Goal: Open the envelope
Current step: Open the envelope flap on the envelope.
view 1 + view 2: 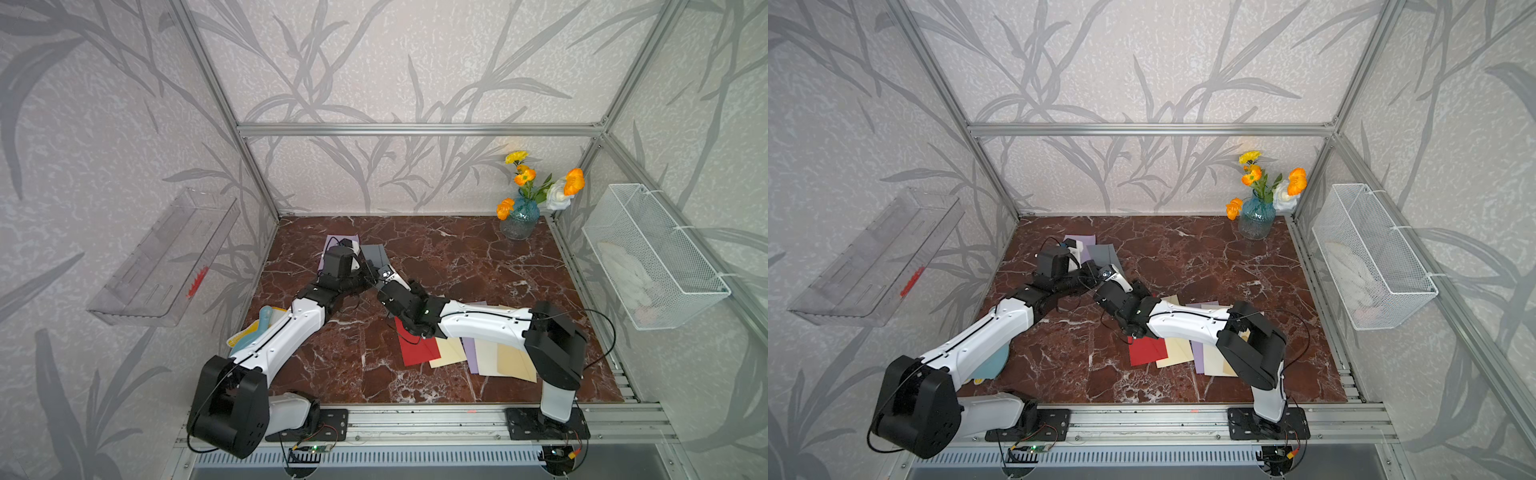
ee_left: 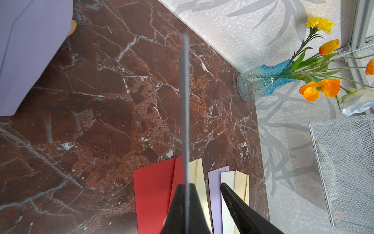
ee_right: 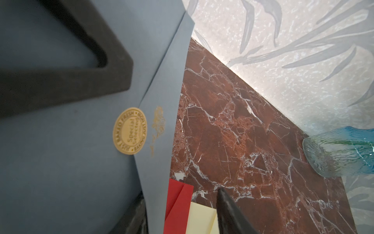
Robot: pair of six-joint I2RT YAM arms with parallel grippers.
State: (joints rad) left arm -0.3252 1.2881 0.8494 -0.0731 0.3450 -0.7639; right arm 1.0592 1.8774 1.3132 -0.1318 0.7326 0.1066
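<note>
Pale walls (image 1: 374,62) printed with grey leafy branches enclose a small booth on three sides. A silver metal frame (image 1: 415,129) runs up its corners and across the back. The floor is a tabletop (image 1: 478,266) of dark red-brown marble with white veins. A clear plastic shelf (image 1: 162,262) hangs on the left wall, a white wire basket (image 1: 656,249) on the right. In the far right corner stands a blue glass vase (image 1: 519,220) of orange, yellow and white flowers (image 1: 574,181). The light is soft and even.
</note>
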